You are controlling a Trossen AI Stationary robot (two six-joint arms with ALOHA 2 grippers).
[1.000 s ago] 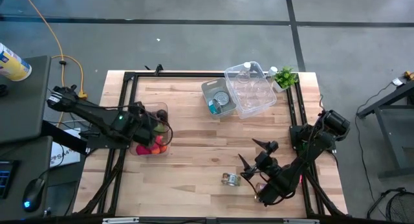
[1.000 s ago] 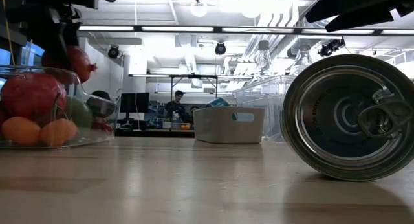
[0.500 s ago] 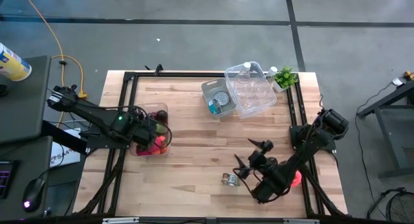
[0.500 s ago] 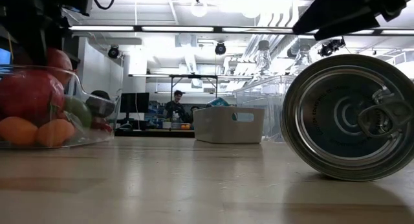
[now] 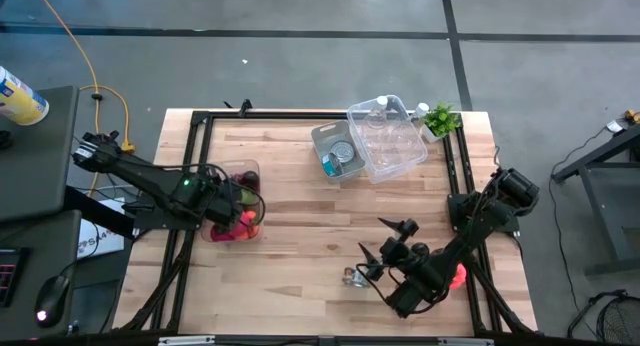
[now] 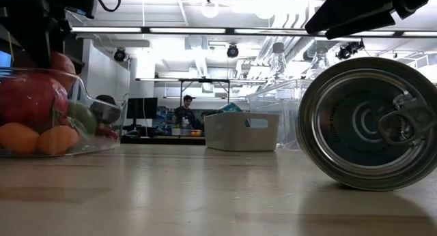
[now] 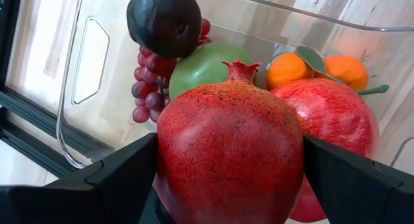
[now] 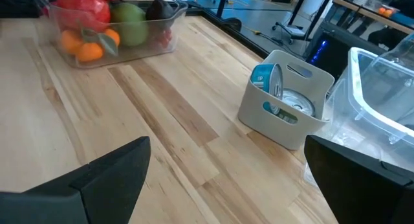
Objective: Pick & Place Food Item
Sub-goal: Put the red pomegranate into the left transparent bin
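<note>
A pomegranate (image 7: 229, 156) sits between the fingers of the left tool (image 7: 226, 185), which grips it across its width just above the clear fruit bin (image 5: 232, 218) at the worktop's (image 5: 300, 196) left edge. Under it lie a second pomegranate (image 7: 336, 114), a green apple (image 7: 204, 68), two oranges (image 7: 289, 68), red grapes (image 7: 147, 94) and a dark plum (image 7: 163, 21). A tin can (image 5: 352, 277) lies on its side near the front edge, its pull-tab end facing the low camera. The right tool (image 5: 382, 248) hangs just above and beside the can, fingers spread wide with nothing between them. Near the back edge stand a grey tub (image 5: 335, 151) holding tins and a clear bin (image 5: 390, 138) of bottles.
</note>
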